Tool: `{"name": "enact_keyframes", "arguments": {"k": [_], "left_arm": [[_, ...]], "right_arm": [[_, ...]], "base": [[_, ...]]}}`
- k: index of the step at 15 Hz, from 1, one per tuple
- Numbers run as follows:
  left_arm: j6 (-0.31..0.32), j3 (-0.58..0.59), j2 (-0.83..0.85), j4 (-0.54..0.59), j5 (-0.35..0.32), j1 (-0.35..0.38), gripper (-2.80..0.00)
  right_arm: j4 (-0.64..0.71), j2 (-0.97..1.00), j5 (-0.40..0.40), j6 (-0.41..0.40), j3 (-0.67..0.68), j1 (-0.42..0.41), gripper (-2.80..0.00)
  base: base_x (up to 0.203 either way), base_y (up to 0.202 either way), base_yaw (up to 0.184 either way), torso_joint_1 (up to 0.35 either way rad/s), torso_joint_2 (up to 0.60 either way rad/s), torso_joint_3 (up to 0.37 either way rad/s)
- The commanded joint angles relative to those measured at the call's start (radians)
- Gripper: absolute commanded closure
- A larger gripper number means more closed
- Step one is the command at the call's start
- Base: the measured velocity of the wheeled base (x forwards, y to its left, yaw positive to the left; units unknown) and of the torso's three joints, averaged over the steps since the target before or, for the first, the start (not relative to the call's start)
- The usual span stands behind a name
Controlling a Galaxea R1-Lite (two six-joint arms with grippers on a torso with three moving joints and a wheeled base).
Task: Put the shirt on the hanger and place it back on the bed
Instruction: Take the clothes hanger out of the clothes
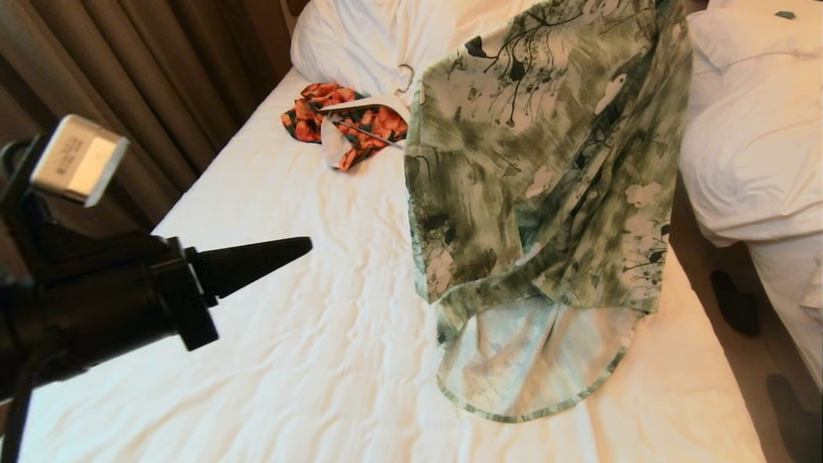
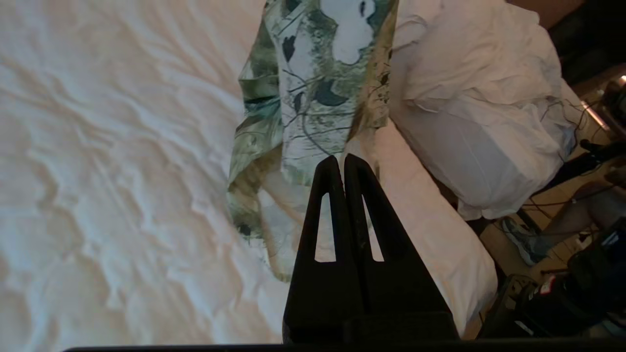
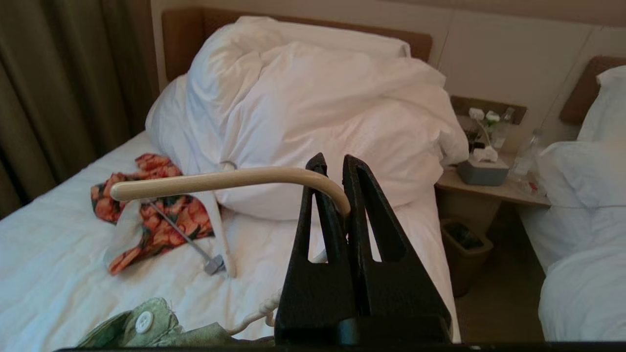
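Head view shows the left gripper at the left side of the bed, squeezed shut and holding nothing. Near the pillow at the far end lies one small orange flower garment with one thicker white hanger on it. To the right, one green shirt hangs in the air over the right side of the bed, its bottom hem touching the sheet. The right wrist view shows the right gripper pinched shut on the hook of the cream hanger. I think the shirt is on its hanger now. Next it should be laid down flat and let go.
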Motion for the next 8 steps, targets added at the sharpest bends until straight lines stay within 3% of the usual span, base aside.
{"name": "enact_keyframes", "arguments": {"k": [1,8], "left_arm": [[-0.002,-0.006,0.089,-0.047,0.004,-0.041,0.00],[-0.005,-0.028,-0.005,-0.038,0.021,-0.075,0.00]], "right_arm": [[-0.018,0.004,0.000,-0.004,0.000,-0.005,0.00],[-0.065,-0.064,0.018,-0.005,-0.015,0.044,0.00]], "base": [[0.000,0.000,0.000,0.000,0.00,0.000],[0.000,0.000,0.000,0.000,0.00,0.000]]}}
